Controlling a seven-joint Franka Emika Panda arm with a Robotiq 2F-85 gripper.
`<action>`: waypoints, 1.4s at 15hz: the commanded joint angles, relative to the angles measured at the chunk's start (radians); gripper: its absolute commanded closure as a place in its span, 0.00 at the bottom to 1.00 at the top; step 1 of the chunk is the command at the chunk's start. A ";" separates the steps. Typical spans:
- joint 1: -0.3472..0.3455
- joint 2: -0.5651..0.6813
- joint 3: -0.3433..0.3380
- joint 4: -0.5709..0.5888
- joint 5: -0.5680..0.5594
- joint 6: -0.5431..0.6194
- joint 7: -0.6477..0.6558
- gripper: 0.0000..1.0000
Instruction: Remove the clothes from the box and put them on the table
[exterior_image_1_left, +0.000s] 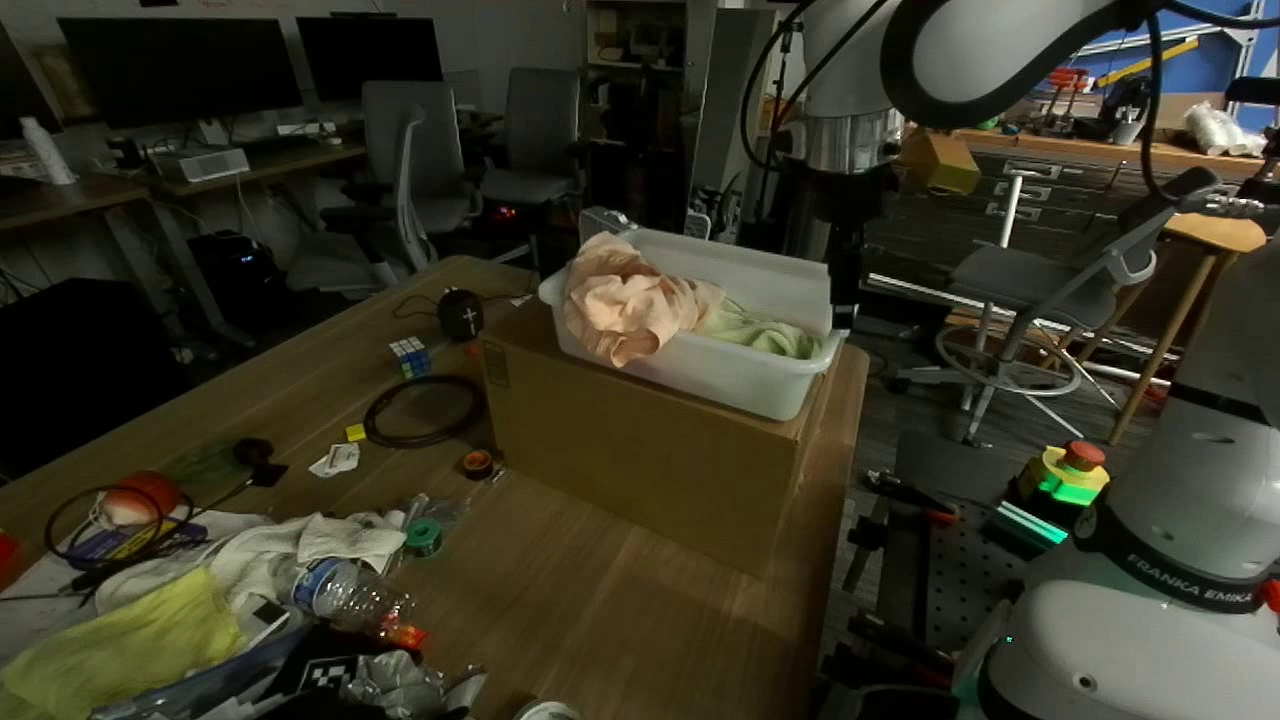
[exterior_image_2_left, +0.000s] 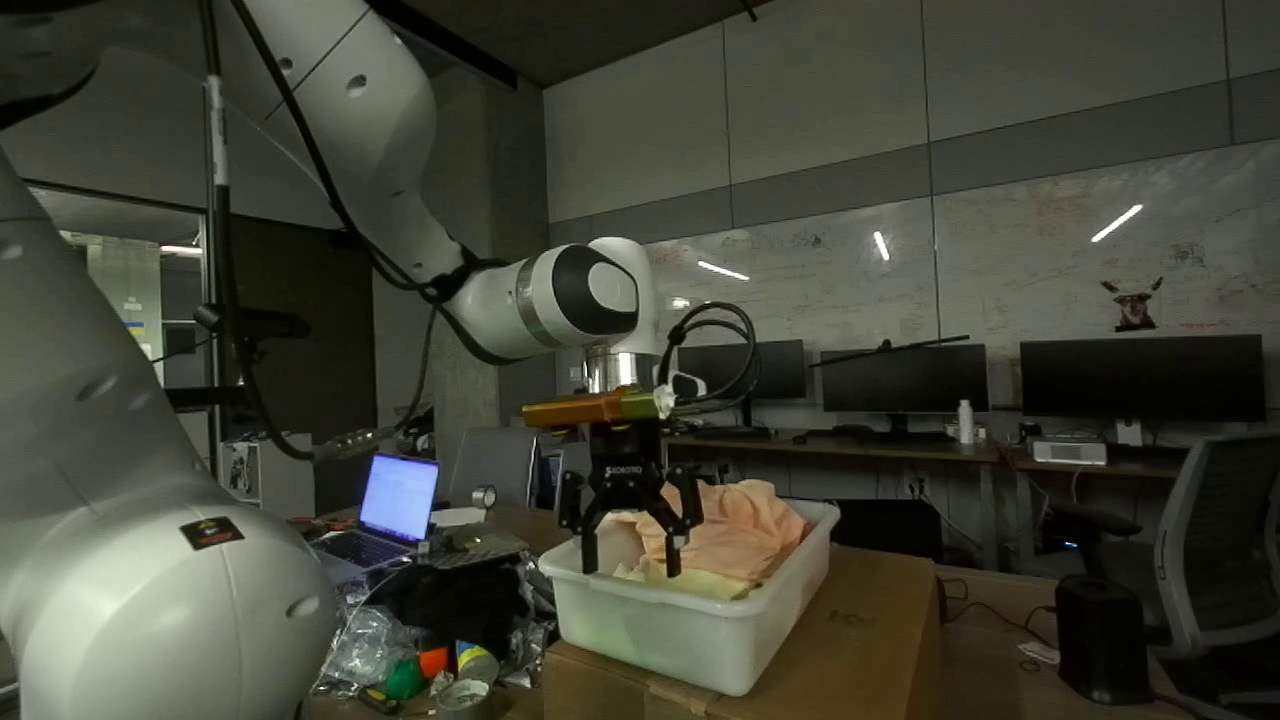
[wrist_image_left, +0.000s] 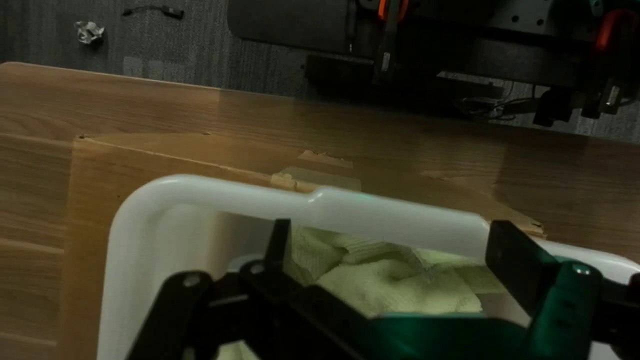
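- In an exterior view, gripper spread wide, holding nothing; can't tell whether it touches the near rim of the white tub.
- Inside, peach cloth heaped far; pale green cloth nearer, partly hidden.

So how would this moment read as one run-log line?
claw: open, empty | peach cloth: in white bin | pale green cloth: in bin | bin: on cardboard box
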 joint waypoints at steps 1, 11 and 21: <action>0.021 -0.009 0.008 0.010 -0.004 0.056 0.001 0.00; 0.095 0.041 -0.009 0.068 0.142 0.353 -0.018 0.00; 0.111 0.265 0.017 0.196 0.230 0.617 0.015 0.00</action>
